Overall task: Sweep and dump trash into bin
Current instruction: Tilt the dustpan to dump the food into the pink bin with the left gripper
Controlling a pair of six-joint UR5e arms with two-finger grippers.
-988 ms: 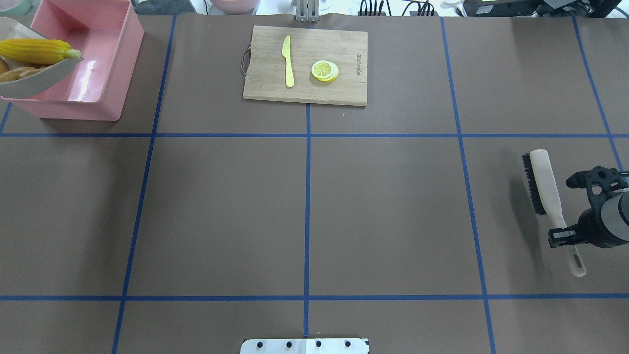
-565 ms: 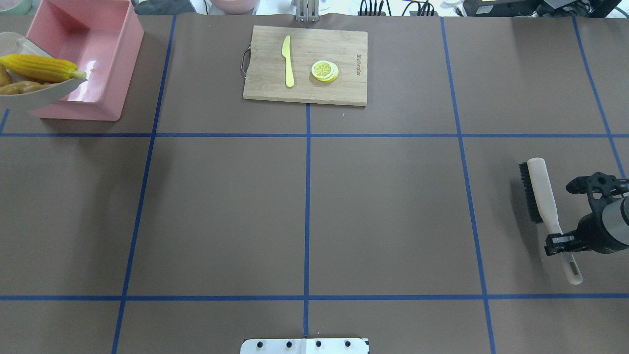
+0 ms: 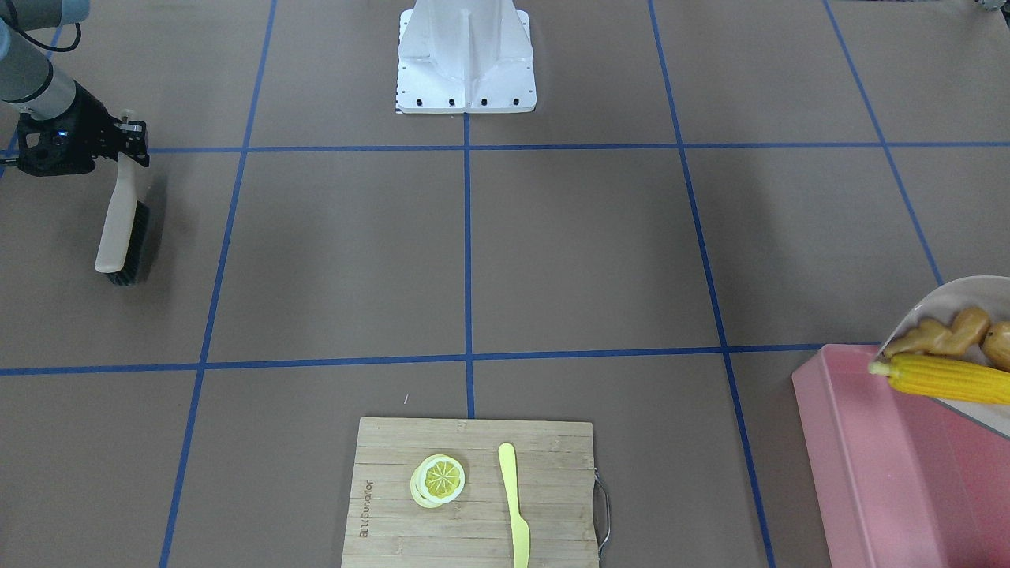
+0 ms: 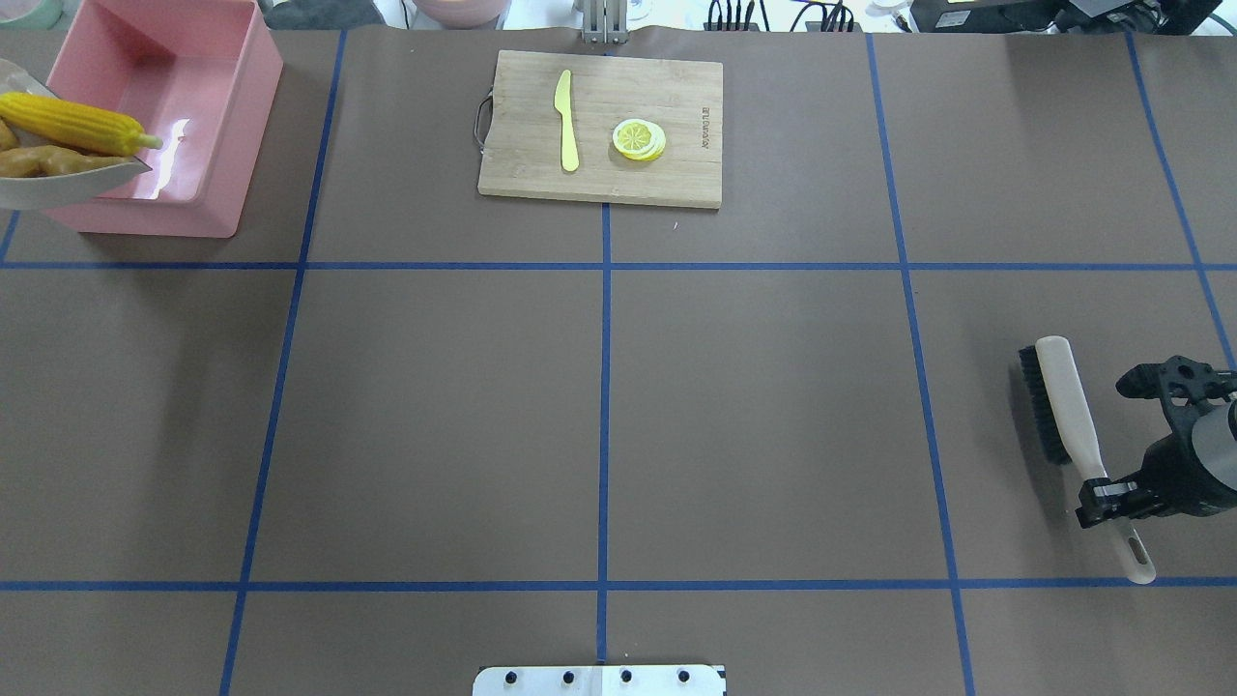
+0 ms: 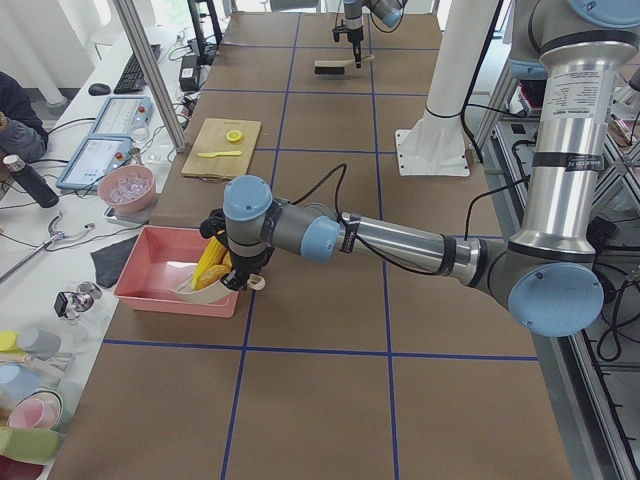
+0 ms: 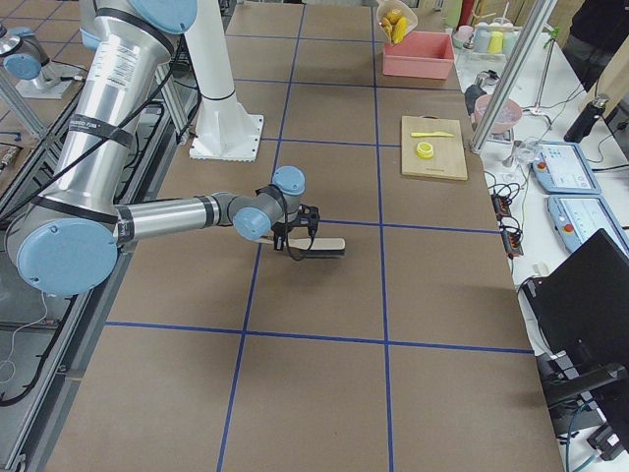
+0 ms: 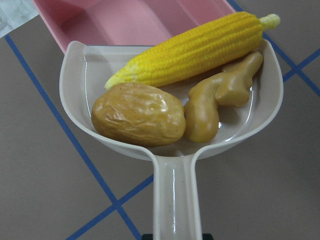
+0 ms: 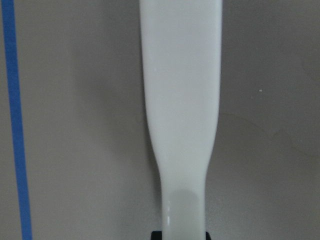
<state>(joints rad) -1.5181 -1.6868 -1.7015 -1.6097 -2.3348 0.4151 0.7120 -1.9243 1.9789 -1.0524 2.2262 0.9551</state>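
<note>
1. The bin [image 4: 193, 87] sits at the tabletop's far left corner, mouth up to catch the load.
2. The dustpan [image 7: 175, 190] hangs over the bin's near rim. It is not tipped enough to spill, and the left gripper [image 5: 240, 278] is clamped on its handle.
3. The brush [image 4: 1063, 406] is held low by the right edge, likely parked clear. The right gripper [image 4: 1102, 495] is closed on its handle.
4. The corn cob [image 7: 195, 47], potato lump [image 7: 137, 114] and ginger root [image 7: 210, 105] lie together in the pan, not yet dumped.

My brown-covered table [image 4: 435, 416], gridded with blue tape [image 4: 605, 387], pink bin [image 4: 145, 217] at my far left corner, wooden cutting board [image 4: 522, 97] far centre, my white base plate [image 4: 599, 681] at the near edge
</note>
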